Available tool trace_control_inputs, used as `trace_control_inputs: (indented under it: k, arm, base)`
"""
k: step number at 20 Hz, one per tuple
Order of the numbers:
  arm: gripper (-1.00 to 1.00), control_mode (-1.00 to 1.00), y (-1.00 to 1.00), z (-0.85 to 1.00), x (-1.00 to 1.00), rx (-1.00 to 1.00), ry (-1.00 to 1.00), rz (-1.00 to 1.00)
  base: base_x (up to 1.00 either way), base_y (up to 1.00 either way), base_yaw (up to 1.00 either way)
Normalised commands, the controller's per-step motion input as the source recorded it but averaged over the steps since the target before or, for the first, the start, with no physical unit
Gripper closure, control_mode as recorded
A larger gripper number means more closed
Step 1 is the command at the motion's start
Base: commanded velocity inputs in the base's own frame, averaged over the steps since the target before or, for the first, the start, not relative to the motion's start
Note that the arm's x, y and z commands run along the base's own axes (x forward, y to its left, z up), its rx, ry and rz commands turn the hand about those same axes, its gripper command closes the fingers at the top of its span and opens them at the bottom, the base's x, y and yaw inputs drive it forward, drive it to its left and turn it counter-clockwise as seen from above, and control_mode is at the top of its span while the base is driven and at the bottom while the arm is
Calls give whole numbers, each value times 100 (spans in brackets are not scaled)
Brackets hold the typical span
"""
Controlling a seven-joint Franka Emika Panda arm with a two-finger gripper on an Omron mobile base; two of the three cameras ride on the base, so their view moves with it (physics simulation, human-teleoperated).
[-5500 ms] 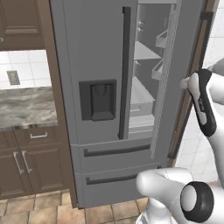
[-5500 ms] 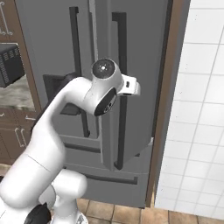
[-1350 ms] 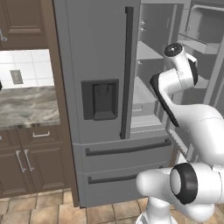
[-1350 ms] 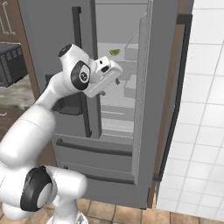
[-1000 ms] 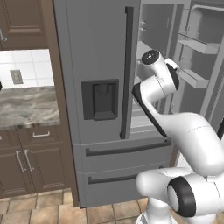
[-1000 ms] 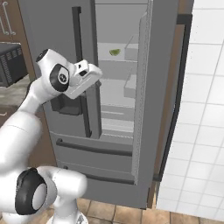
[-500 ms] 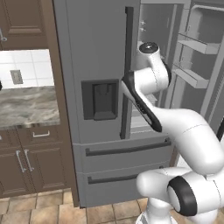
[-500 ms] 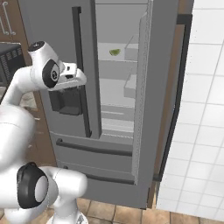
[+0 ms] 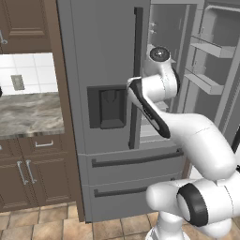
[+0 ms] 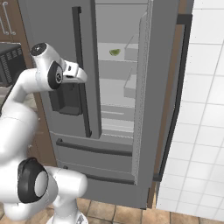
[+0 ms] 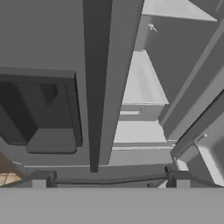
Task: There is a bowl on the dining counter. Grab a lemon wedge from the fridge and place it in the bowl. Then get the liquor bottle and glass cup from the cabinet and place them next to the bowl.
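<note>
The grey steel fridge has its right door swung wide open, showing pale shelves. The lemon wedge, a tiny yellowish-green sliver, lies on an upper shelf inside. My gripper hovers in front of the shut left door, beside its dark vertical handle and left of the open compartment, well apart from the wedge. In the hand view the gripper is open and holds nothing, looking at the handle and the dispenser recess. The bowl, dining counter, liquor bottle, glass cup and cabinet are out of view.
The open right door with its bins stands to the right, close to a white tiled wall. Two freezer drawers sit below. To the left are a marble counter, brown drawer units and a dark appliance.
My arm has swung left to in front of the shut left door. The gripper stays open.
</note>
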Motion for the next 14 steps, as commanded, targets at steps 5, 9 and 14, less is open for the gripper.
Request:
trace_control_inputs:
  k: [5, 9, 14]
  arm:
    - [-100, -100, 13, 0, 55, 0, -7, -3]
    - [-100, -100, 9, 0, 57, 3, 0, 0]
    - [-100, -100, 0, 0, 51, 2, 0, 0]
  base:
    - [0, 0, 0]
    - [0, 0, 0]
    - [0, 0, 0]
